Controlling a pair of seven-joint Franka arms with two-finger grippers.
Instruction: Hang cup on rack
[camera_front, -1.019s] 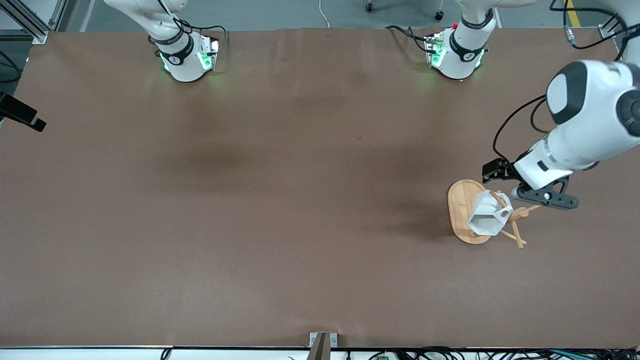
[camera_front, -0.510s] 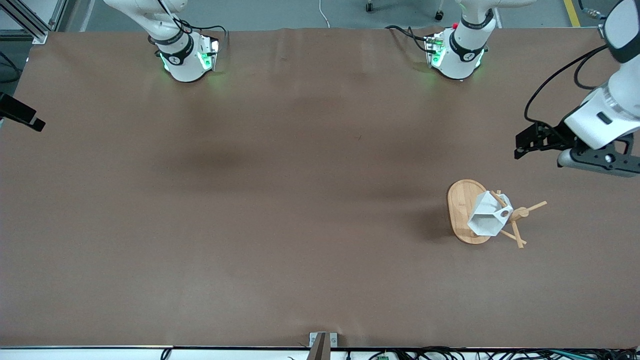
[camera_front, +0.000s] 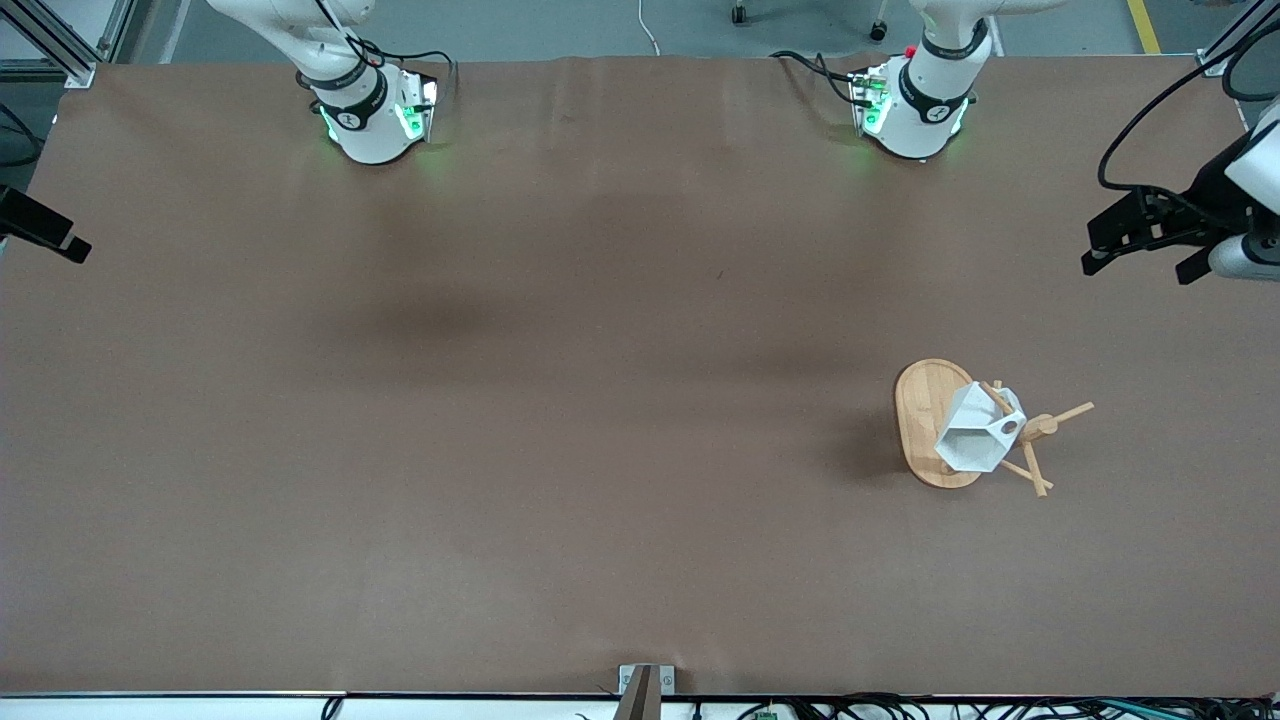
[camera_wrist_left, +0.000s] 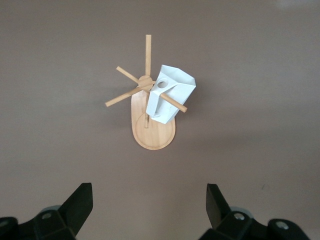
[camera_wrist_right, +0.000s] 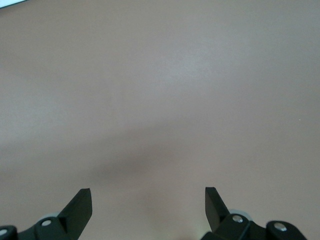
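The white faceted cup (camera_front: 975, 432) hangs by its handle on a peg of the bamboo rack (camera_front: 922, 415), toward the left arm's end of the table. The left wrist view looks down on the cup (camera_wrist_left: 171, 95), with a peg through the handle's hole, and on the rack (camera_wrist_left: 152, 136) with its oval base. My left gripper (camera_wrist_left: 149, 194) is open and empty, up in the air and well apart from the rack. Its hand (camera_front: 1195, 240) shows at the edge of the front view. My right gripper (camera_wrist_right: 148, 196) is open and empty over bare table.
Brown table covering (camera_front: 560, 400) runs under everything. The two arm bases (camera_front: 370, 110) (camera_front: 915, 105) stand along the edge farthest from the front camera. A small metal bracket (camera_front: 645, 680) sits at the nearest edge.
My left gripper has drawn up and away from the rack toward the left arm's end of the table. The cup stays hanging on the peg. The right arm has not moved.
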